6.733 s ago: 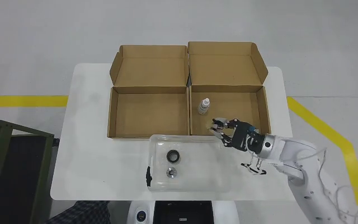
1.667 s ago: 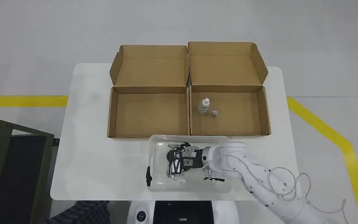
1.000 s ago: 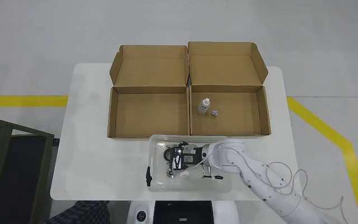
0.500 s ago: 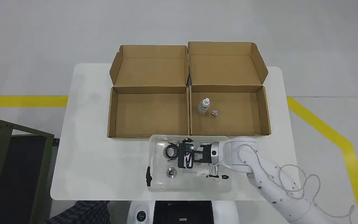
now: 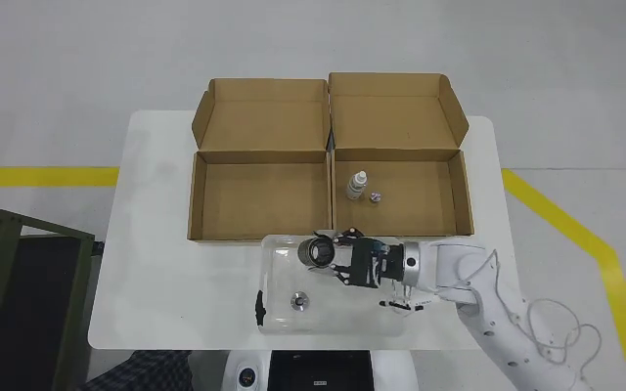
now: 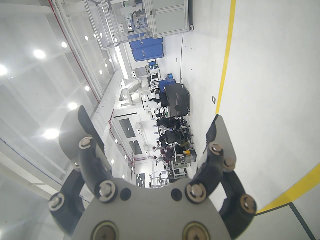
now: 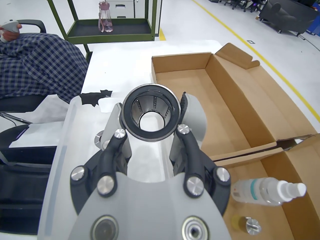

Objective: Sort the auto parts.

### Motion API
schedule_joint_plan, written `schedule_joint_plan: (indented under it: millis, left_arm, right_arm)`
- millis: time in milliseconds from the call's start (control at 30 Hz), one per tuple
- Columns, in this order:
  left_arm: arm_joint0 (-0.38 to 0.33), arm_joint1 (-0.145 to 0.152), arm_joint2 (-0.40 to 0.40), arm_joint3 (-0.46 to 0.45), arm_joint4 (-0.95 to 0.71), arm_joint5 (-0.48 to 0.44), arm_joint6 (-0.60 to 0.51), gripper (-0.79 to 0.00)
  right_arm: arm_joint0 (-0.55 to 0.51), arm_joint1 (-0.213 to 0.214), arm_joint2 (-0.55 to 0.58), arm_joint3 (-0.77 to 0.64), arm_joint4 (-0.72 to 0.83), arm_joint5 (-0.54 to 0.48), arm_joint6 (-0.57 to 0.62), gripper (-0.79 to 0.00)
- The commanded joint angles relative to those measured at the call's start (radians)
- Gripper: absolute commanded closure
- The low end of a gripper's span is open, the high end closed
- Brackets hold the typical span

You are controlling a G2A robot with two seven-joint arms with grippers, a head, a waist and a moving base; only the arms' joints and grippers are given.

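Steel with black end rings, the bearing (image 7: 151, 93) is a short hollow cylinder, ribbed inside. The right gripper (image 7: 151, 106) holds it narrowly between its grey fingers. In the top view it hangs lower centre, over the far edge of the clear plastic tray (image 5: 337, 315). One round metal part (image 5: 299, 302) lies on the tray floor at lower left, and a small black piece (image 5: 259, 309) sits at the tray's left rim. Beyond the tray, two open brown cardboard boxes stand side by side at mid-frame, flaps up: the left box (image 5: 259, 200) and the right box (image 5: 425, 200). The right box has one white spray bottle (image 5: 357, 183) and one small metal knob (image 5: 377, 196) just beside it. All sit on a smooth white table (image 5: 156, 244) on pale floor with yellow lines (image 5: 59, 176). The left gripper (image 6: 150, 116) stands wide apart, holding nothing, facing a bright workshop hall.
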State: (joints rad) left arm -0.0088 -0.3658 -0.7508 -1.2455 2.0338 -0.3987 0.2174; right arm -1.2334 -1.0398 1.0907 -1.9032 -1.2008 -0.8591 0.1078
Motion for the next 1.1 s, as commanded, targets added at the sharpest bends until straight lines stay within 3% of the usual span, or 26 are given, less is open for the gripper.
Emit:
schedule_joint_plan:
  millis: [0, 567, 1067]
  left_arm:
    - [0.000, 0.000, 0.000, 0.000, 0.000, 0.000, 0.000, -0.785]
    - [0.000, 0.000, 0.000, 0.000, 0.000, 0.000, 0.000, -0.785]
    - [0.000, 0.000, 0.000, 0.000, 0.000, 0.000, 0.000, -0.785]
  right_arm:
    - [-0.009, 0.003, 0.020, -0.005, 0.010, -0.005, -0.011, 0.000]
    - [-0.048, 0.015, 0.138, -0.013, 0.130, 0.012, -0.081, 0.000]
    - [0.005, 0.005, 0.109, 0.040, 0.174, 0.044, -0.072, 0.000]
